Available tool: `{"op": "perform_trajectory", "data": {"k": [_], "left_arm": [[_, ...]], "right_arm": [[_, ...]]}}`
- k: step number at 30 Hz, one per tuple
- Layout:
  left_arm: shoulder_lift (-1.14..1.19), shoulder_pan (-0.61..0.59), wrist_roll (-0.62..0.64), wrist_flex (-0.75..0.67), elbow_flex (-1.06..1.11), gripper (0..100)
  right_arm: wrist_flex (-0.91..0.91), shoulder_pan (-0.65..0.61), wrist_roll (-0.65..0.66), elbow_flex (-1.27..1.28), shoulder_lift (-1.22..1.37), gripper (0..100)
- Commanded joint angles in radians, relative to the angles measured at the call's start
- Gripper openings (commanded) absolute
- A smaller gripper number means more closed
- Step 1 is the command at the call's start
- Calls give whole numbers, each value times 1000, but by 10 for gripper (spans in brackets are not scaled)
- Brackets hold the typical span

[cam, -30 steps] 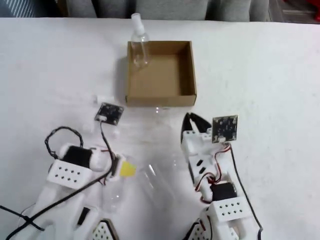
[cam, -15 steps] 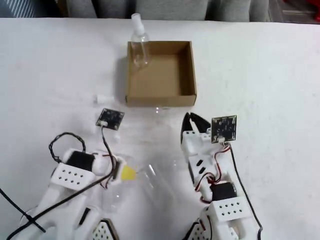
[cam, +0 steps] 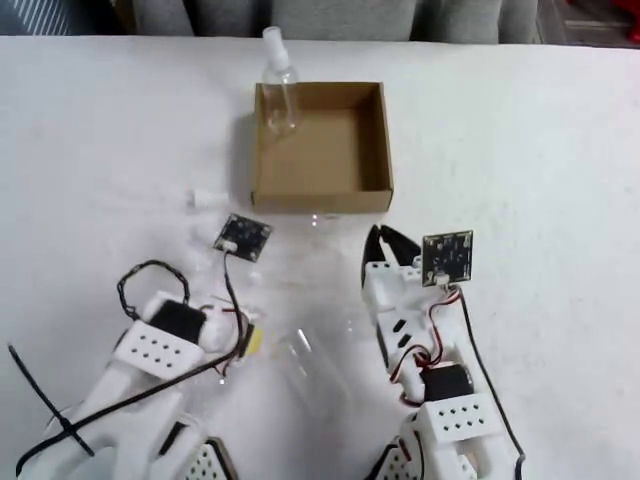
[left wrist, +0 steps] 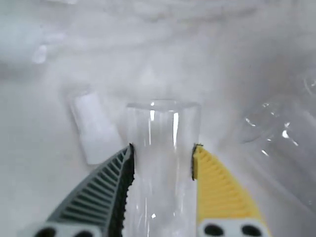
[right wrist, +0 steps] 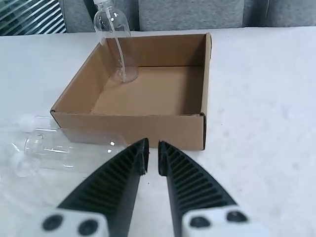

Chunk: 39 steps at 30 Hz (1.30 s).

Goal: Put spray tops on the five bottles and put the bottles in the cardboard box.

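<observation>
Clear plastic bottle (left wrist: 163,123) lies on the tabletop (cam: 520,150), pinched in the left gripper (left wrist: 162,158), with a white spray top (left wrist: 91,126) just beside it. Right gripper (right wrist: 152,150), slightly open, sits near the cardboard box (right wrist: 128,121). This looks like the capping step; next, the bottle likely needs standing upright.

Brown cardboard box (right wrist: 163,129), white table (right wrist: 261,98)

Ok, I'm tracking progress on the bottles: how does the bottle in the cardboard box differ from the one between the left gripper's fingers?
The boxed bottle stands upright in a corner of the cardboard box; the gripped bottle lies on its side in the left gripper. The boxed bottle wears a spray top; the gripped bottle's neck is open, without one. Both are clear and see-through.
</observation>
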Motion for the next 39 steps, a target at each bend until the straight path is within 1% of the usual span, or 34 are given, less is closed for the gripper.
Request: {"op": "perform_trajectory", "data": {"k": [1, 5, 11, 12, 15, 20, 24, 28, 31, 35, 39], "left_arm": [[90, 45, 9, -60, 8, 23], [88, 42, 9, -49, -21, 23], [94, 44, -3, 35, -86, 24], [96, 44, -28, 41, -97, 29], [96, 44, -106, 46, -104, 104], [90, 36, -74, 46, -103, 282], [90, 35, -69, 48, -104, 371], [88, 35, -69, 80, -121, 422], [88, 35, -69, 161, -170, 446], [88, 25, -77, 239, -232, 453], [88, -30, -91, 264, -270, 453]], "right_arm": [[-18, 2, 14, -12, -4, 15], [-18, 2, 14, -12, -4, 15], [-18, 2, 14, -12, -4, 15], [-18, 2, 14, -12, -4, 15], [-18, 2, 14, -12, -4, 15], [-18, 2, 15, -12, -4, 15], [-18, 2, 15, -12, -4, 15], [-18, 2, 15, -12, -4, 15], [-18, 2, 15, -12, -4, 15], [-18, 2, 15, -12, -4, 15], [-18, 2, 15, -12, -4, 15]]}}
